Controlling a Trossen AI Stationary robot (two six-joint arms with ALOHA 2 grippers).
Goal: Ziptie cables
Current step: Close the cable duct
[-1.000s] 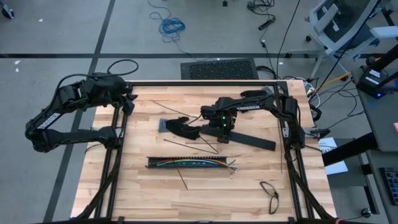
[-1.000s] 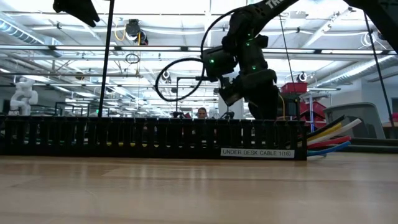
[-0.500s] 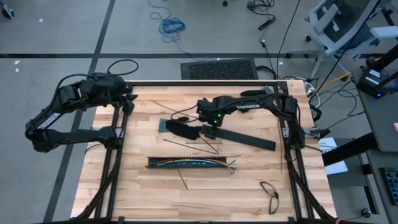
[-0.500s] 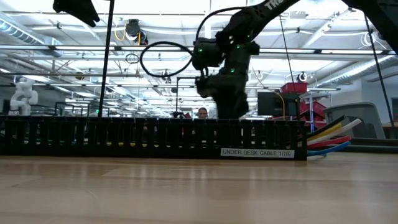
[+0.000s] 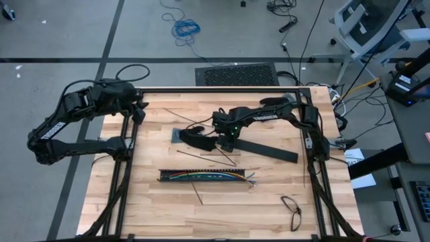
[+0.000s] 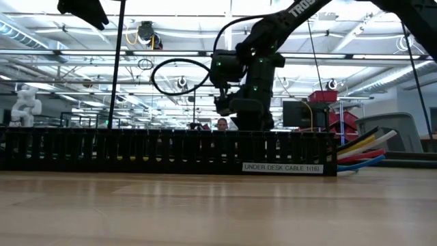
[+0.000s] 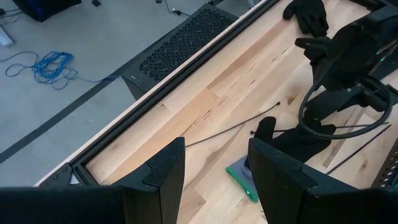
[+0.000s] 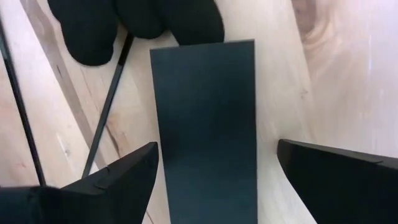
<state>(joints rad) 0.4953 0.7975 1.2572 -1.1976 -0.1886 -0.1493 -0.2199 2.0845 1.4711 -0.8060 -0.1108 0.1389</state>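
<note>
Black right pincer (image 5: 227, 144) now spread wider, shifted left over flat black bar (image 8: 205, 124)

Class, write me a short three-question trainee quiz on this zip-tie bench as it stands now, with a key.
1. True or false: the right gripper hangs with open jaws over the flat black strip.
2. Where is the left gripper? A) at the table's far left corner, open and empty B) on the slotted tray C) holding the black loop
3. Fill in: the coloured cables lie inside the long black ______.

Key: 1 true; 2 A; 3 slotted tray.
</note>
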